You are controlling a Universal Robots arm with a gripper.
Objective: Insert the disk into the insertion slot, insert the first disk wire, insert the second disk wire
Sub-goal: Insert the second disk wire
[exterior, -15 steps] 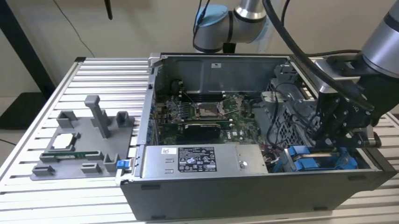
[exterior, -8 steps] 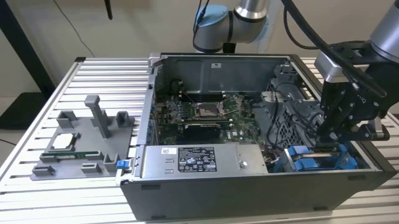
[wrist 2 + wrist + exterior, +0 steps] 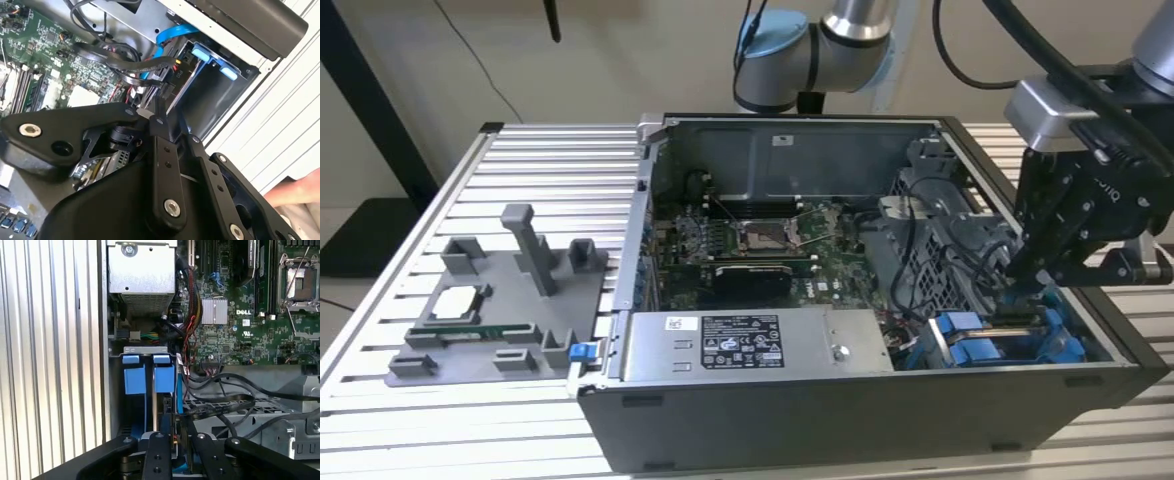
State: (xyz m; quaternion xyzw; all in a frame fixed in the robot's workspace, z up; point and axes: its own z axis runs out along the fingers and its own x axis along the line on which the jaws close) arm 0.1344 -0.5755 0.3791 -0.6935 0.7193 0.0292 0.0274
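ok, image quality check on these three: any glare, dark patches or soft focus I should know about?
Exterior view: even light, mild sheen on the ribbed table, end effector dark against the case. Second wrist view: near black linkage soft, bright table slats washed out, drive bay interior deep in shadow. First wrist view: motherboard sharp, blue tabs clear, bay below dim.

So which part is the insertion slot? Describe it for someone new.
Find the open computer case on the slatted table. In the exterior view its near right corner holds the insertion slot, beside the labelled power supply. Its bright blue plastic rails set it apart.
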